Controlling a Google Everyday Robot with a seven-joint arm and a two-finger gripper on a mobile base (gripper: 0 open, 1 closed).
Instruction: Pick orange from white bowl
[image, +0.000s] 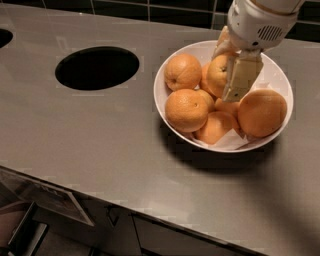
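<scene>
The mid-sized, dimpled yellow-orange orange (216, 75) hangs high in the wide, glossy white bowl (274, 74), lifted by the hand off the smoother, deeper-orange fruits (186, 109) heaped under it. The cream plastic hand (237, 82) hangs inside the bowl against that orange, already lifting it. The hand is clenched on it. The bowl rests on a shiny grey counter (100, 145).

The white bowl (272, 72) sits on the counter (100, 150) toward its back right corner. A round hole (97, 67) lies to the bowl's left, and a second hole (2, 37) is at the counter's left edge. In the bowl, the orange (215, 75) is held near the middle, with other fruits (186, 110) to its left, front and right. The gripper (229, 85) hangs over the bowl, against the orange's right side.
</scene>
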